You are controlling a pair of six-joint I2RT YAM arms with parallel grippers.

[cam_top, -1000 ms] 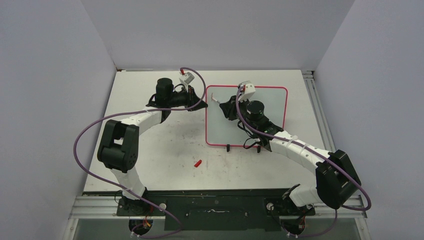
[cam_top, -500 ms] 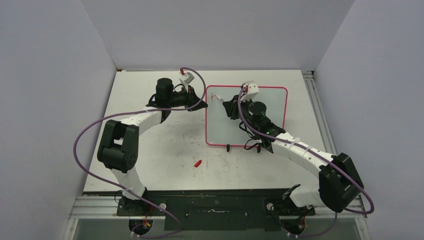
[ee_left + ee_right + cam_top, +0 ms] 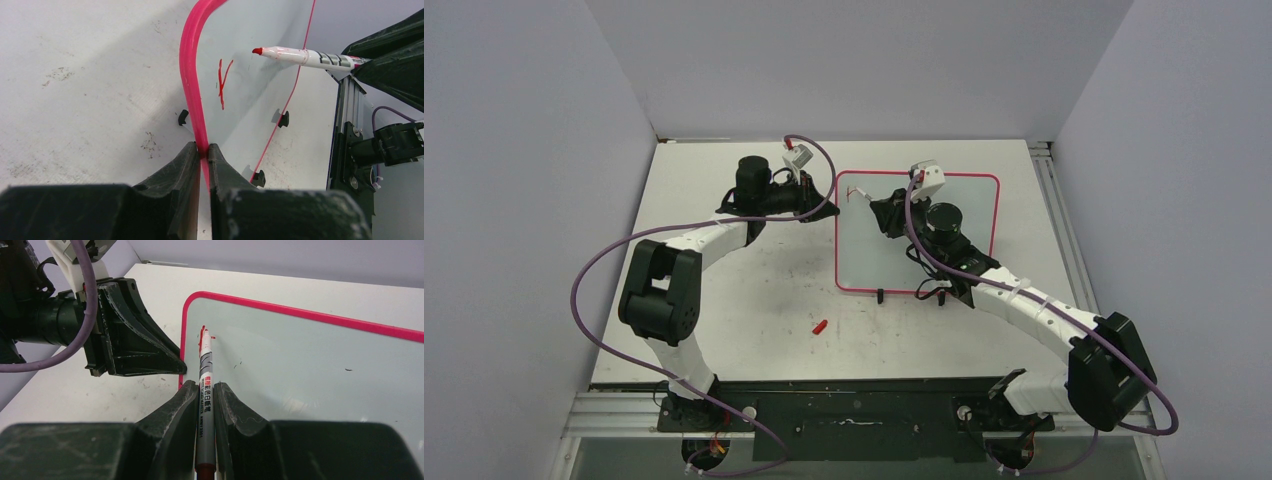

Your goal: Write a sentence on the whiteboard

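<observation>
The right pincer (image 3: 205, 388) is clenched on the barrel of a slim white-and-grey marker pen with a red tip (image 3: 205, 362). It is light and smooth, so likely slippery, and best held well back from the tip, as here. The left pincer (image 3: 201, 150) is clamped on the left rim of the flat, pale grey-white, pink-rimmed whiteboard (image 3: 250, 30). The board looks thin, stiff and light, apt to slide unless pinned. It lies right of centre on the scuffed white table (image 3: 754, 280), bearing only the first red strokes of the sentence (image 3: 222, 82).

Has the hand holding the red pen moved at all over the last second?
Yes. The right hand, gripping the marker, has risen slightly, away from the whiteboard.
</observation>
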